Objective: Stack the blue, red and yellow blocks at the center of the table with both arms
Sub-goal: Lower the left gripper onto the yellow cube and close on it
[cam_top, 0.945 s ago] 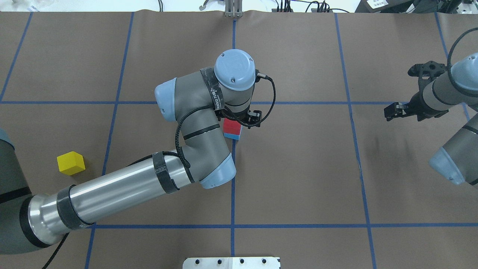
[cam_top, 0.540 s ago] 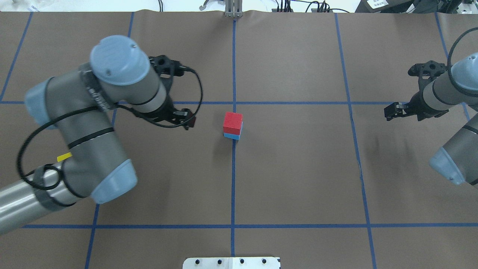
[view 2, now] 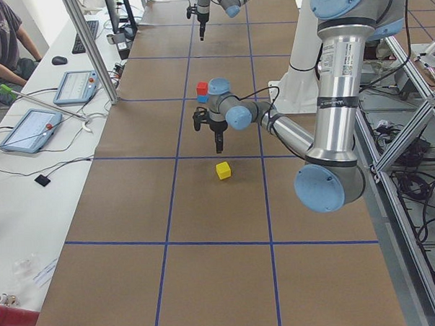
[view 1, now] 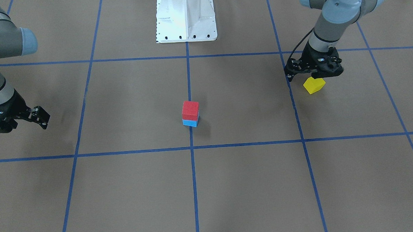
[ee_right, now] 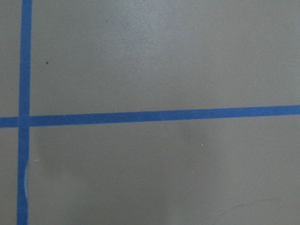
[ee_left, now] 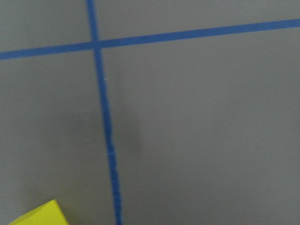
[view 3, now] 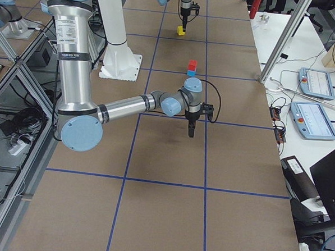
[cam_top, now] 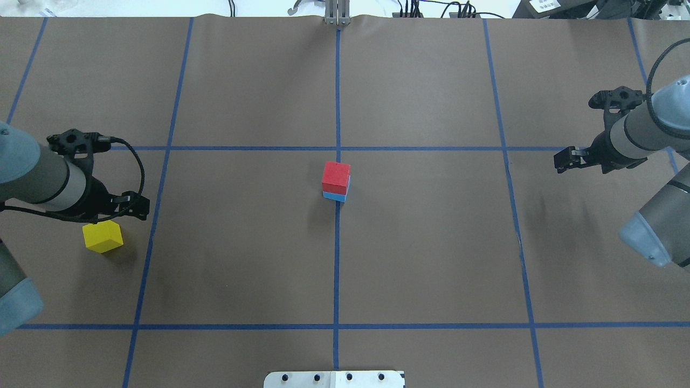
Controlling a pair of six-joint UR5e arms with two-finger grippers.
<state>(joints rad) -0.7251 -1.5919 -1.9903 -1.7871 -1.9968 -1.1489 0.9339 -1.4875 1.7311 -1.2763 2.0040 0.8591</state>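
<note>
A red block (cam_top: pixel 336 176) sits on a blue block (cam_top: pixel 335 196) at the table's center, with nothing touching them. A yellow block (cam_top: pixel 102 236) lies alone on the robot's left side; it also shows in the front view (view 1: pixel 314 85) and at the bottom corner of the left wrist view (ee_left: pixel 40 215). My left gripper (cam_top: pixel 144 209) is open and empty. It hovers above the table just beside the yellow block, on the side toward the center. My right gripper (cam_top: pixel 558 163) is open and empty, raised far out on the right side.
Brown paper with blue tape grid lines (cam_top: pixel 337 258) covers the table. The robot's white base plate (cam_top: pixel 334 379) is at the near edge. The red-and-blue stack stands on the center line.
My left arm let go of the red block on the blue one and swung left, away from the stack, to the yellow block. The right arm has not moved.
</note>
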